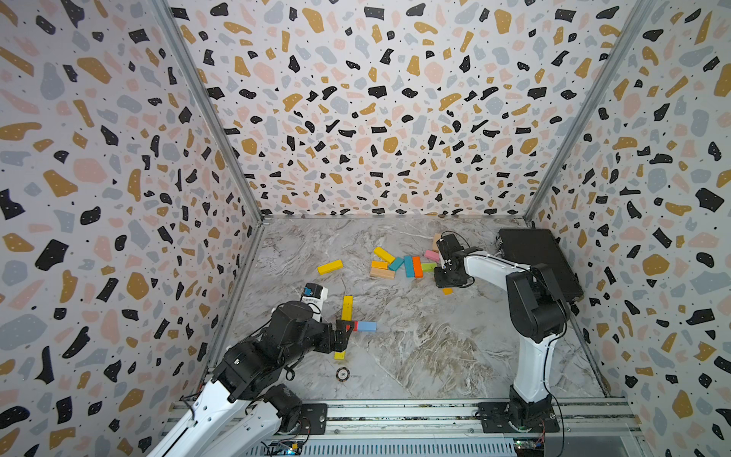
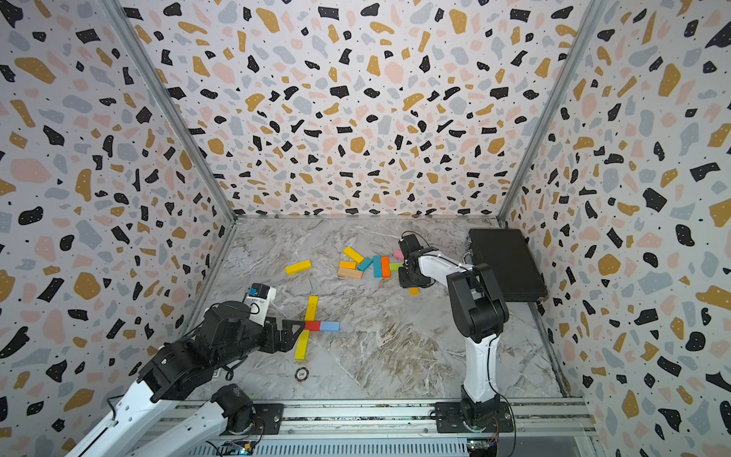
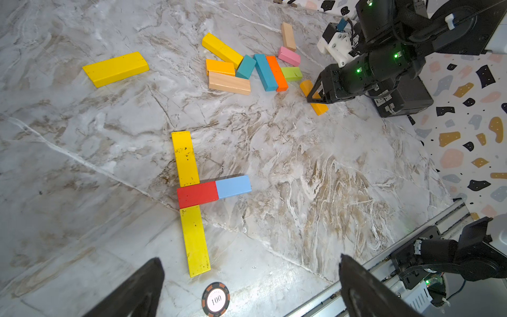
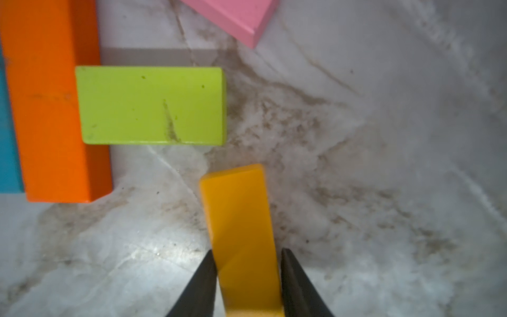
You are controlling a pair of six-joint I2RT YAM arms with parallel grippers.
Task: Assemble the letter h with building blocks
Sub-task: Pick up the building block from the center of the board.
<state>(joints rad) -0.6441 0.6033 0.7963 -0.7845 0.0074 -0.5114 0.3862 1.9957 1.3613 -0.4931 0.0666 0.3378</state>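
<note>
Near my left arm, building blocks lie flat in a partial figure: a long yellow [image 3: 185,159], a red [image 3: 197,194] with a light blue [image 3: 233,186] to its right, and another long yellow [image 3: 195,241] below. My left gripper [image 3: 249,260] hangs open just left of the red block [image 2: 312,325], holding nothing. My right gripper [image 4: 247,251] is closing on an amber block [image 4: 238,214] at the near right edge of the loose pile [image 1: 407,266], beside a green block [image 4: 151,105]. A lone yellow block [image 1: 330,267] lies further left.
A black case [image 1: 538,261] lies against the right wall behind the right arm. A round disc marked 100 [image 1: 342,373] sits near the front below the lower yellow block. Patterned walls enclose three sides; a metal rail [image 1: 395,413] runs along the front.
</note>
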